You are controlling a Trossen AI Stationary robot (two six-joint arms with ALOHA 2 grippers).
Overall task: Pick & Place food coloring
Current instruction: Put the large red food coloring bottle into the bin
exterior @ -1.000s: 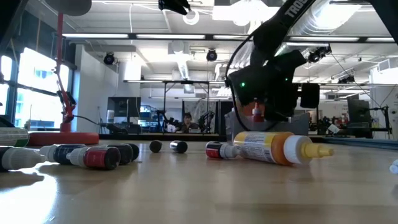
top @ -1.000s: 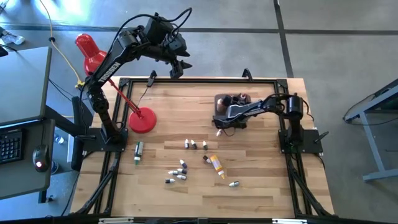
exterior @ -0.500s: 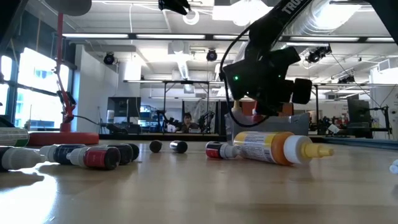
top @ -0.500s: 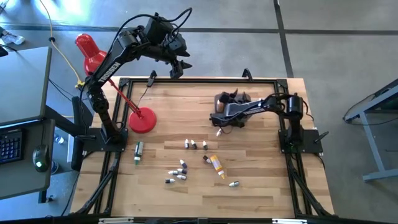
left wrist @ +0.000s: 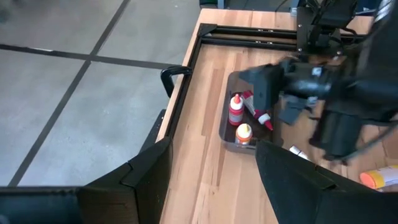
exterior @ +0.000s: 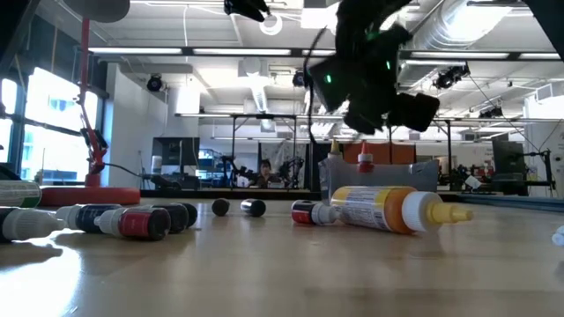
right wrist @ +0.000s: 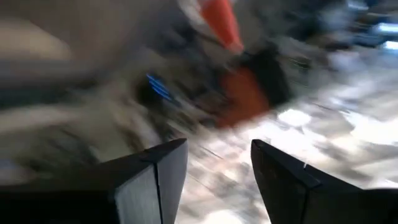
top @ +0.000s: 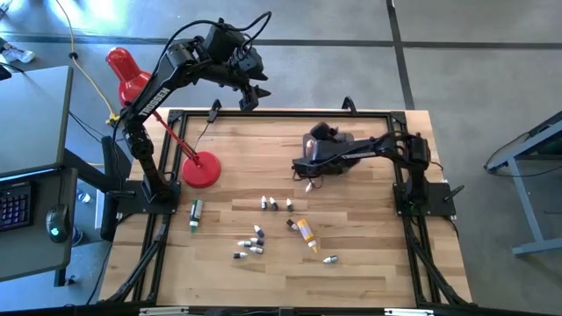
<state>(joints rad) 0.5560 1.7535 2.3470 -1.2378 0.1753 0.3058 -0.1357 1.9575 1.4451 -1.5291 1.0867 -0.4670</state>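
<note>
Food coloring bottles lie scattered on the wooden table: a yellow one with an orange band (top: 305, 233) (exterior: 388, 209) on its side, small dark-and-white ones (top: 276, 204) (top: 252, 241), and a green one (top: 195, 213). A grey tub (left wrist: 231, 140) (exterior: 423, 172) holds two red bottles (left wrist: 236, 109) and an orange one (left wrist: 243, 133). My right gripper (top: 306, 168) (right wrist: 217, 168) hovers open and empty above the tub's left side. My left gripper (top: 252, 93) (left wrist: 211, 180) waits open, high over the table's far edge.
A red desk lamp stands with its base (top: 201, 170) on the table's left part and its head (top: 126, 72) beyond the far-left corner. A black frame (top: 281, 112) rims the table. One more small bottle (top: 330, 260) lies toward the near edge.
My right gripper has risen from low at the tub to well above it, drifting slightly toward the table's left. A yellowish-capped bottle that it had screened in the low view now stands uncovered in the tub. The bottles on the table have kept their places.
</note>
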